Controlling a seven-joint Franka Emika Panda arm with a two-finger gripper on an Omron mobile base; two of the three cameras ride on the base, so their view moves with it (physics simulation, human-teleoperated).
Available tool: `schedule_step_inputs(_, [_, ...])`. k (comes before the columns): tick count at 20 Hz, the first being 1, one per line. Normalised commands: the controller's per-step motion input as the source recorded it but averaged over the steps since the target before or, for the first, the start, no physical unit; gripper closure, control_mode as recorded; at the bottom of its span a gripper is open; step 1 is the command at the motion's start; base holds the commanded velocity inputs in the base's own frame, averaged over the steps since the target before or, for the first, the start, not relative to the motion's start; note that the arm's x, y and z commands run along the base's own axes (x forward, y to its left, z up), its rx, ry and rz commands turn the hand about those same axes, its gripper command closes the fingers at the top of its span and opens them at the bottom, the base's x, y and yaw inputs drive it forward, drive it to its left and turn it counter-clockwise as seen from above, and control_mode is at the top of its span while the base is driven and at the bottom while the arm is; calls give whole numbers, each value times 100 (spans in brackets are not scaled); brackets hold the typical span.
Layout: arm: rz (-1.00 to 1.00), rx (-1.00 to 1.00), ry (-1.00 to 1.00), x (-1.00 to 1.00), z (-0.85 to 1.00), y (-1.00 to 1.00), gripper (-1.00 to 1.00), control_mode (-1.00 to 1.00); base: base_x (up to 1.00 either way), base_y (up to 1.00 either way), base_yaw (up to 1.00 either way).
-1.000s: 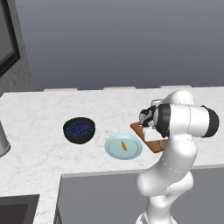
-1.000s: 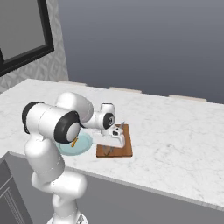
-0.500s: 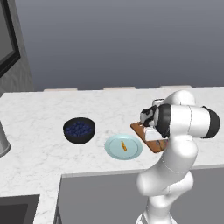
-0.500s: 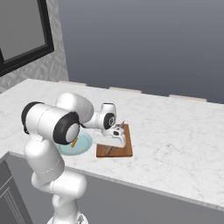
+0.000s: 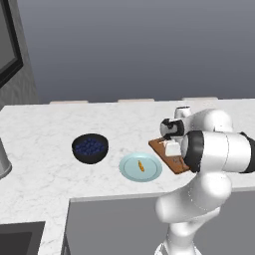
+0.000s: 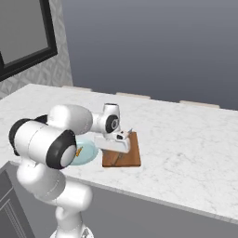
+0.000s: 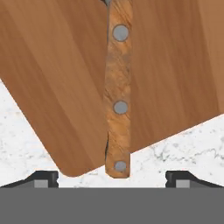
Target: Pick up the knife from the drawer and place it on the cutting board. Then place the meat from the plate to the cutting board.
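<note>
Knife lies flat on the cutting board, handle end poking just over the board's near edge onto the marble counter. Its long axis runs straight away from your gripper, centred btwn the tips. Fingers are spread wide, gripping nothing, clear of the handle on both sides. Meat sits on the plate, just left of the board — your likely next reach.

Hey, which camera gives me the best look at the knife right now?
The hand view: the knife lies lengthwise on the cutting board, its riveted wooden handle plain, its end overhanging the board's edge, with the gripper open around it. In the right base view it is a thin sliver by the hand; in the left base view the arm covers most of it.
</note>
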Motion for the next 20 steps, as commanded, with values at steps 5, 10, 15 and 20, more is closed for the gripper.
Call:
schedule_step_inputs(5, [0, 0, -2, -14, 60, 75, -100, -100, 0, 0, 0])
schedule_step_inputs(10, [0, -1, 0, 0, 48, 98, -100, -100, 0, 0, 0])
schedule_step_inputs(15, [0, 0, 0, 0, 7, 100, -100, -100, 0, 0, 0])
schedule_step_inputs(20, [1, 0, 1, 4, -36, 51, -100, -100, 0, 0, 0])
